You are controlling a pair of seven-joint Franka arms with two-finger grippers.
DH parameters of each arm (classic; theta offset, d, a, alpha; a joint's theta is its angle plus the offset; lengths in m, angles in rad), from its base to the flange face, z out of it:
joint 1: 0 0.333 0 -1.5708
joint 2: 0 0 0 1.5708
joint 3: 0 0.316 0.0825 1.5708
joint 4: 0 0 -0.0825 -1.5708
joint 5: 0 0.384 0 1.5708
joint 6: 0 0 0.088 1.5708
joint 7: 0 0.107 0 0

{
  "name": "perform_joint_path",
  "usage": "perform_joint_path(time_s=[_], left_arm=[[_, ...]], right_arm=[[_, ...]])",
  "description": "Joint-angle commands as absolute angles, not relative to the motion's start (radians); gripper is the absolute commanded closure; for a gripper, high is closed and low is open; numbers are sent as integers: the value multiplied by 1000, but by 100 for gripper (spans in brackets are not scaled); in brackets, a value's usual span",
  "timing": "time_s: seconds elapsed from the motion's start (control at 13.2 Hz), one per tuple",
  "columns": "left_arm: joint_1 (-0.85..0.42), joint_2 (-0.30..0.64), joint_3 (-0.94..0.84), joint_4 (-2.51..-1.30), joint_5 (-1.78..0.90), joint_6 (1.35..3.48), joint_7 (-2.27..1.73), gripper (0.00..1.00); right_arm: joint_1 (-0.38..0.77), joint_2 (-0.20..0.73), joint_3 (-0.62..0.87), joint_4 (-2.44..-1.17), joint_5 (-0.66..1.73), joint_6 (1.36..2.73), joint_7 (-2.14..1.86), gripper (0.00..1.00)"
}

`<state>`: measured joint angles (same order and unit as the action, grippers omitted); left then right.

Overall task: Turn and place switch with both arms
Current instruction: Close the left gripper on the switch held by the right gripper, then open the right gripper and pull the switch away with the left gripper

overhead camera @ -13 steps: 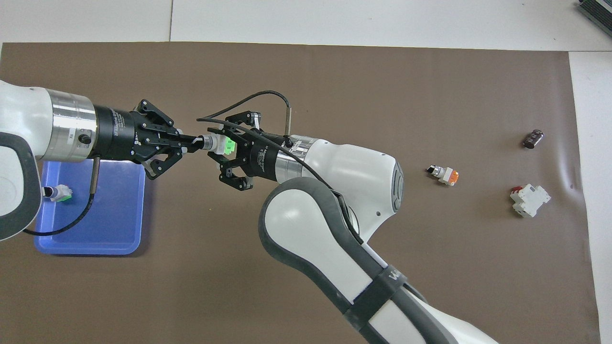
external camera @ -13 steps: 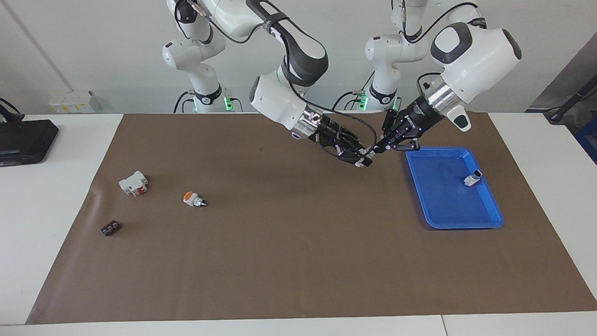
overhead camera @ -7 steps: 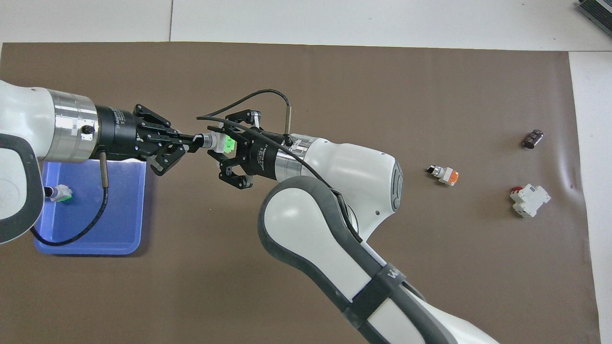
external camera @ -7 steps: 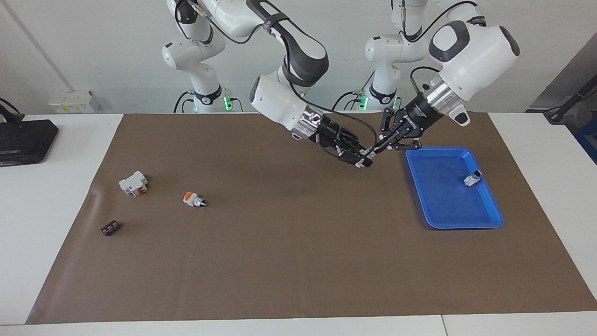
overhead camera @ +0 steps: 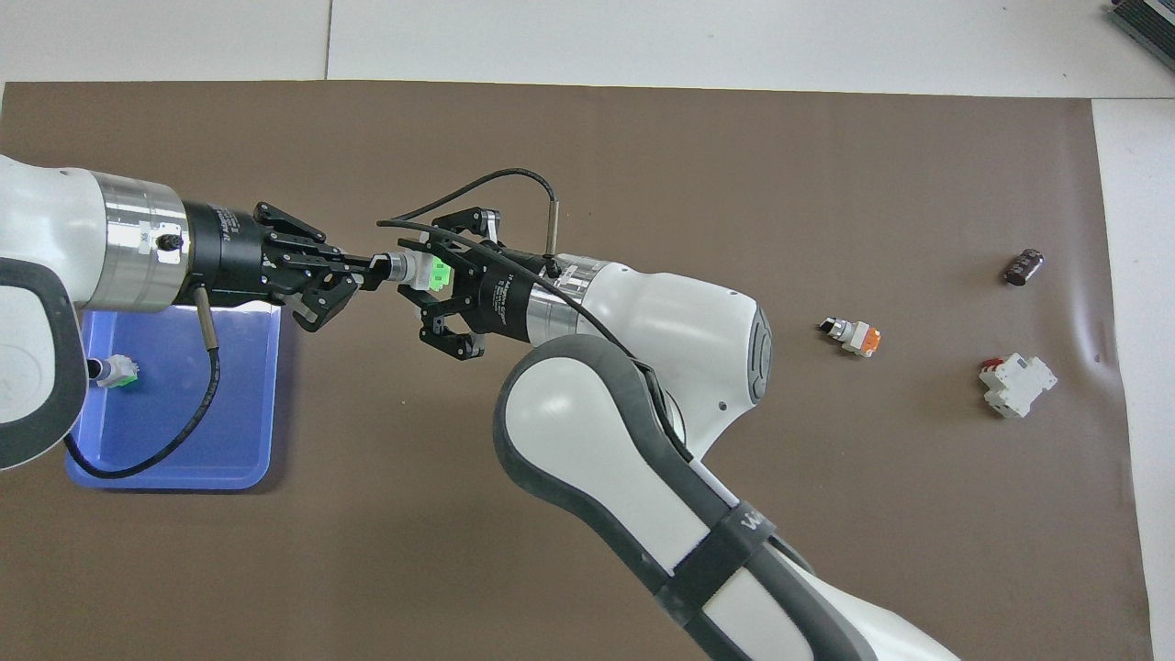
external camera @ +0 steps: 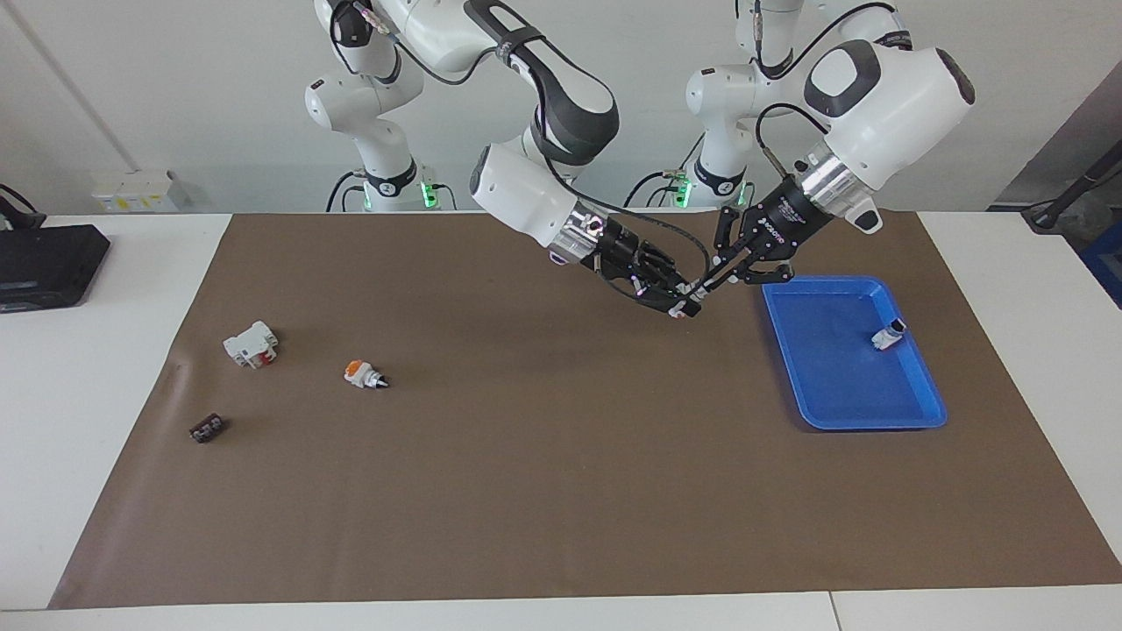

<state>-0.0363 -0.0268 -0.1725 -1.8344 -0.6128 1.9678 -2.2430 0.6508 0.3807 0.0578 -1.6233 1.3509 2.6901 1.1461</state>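
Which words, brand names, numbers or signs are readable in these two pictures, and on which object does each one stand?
"W": white letter on the dark strap of the right arm; the rest of the word is not readable.
White print on the black body of the left hand: too small to read.
White print on the black body of the right hand: too small to read.
Blue tray: no text visible.

Bright, even light from above; soft faint shadows, sharp focus, no glare.
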Motion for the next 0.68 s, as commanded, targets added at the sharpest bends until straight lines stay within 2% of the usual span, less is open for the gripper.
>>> perform_joint_path(time_s=[0.0,0.08,0.38,0.53,0.61], left_arm=[[-40,-35,-160,-1859,-580,2055,-2270,100],[-40,-35,-160,-1859,-580,2057,-2270,100],[-40,-35,-160,-1859,-580,2063,-2264,100],[-38,-35,-160,-1859,-580,2063,-2260,100],[-38,-35,-160,-1859,-580,2065,-2260,100]], right_arm=[[652,368,66,-1628,1336,2692,1152,100],[650,368,66,-1628,1338,2692,1155,100],[660,367,66,-1635,1335,2706,1135,25],[661,364,66,-1638,1335,2712,1124,12],[661,364,66,-1640,1332,2712,1121,9]])
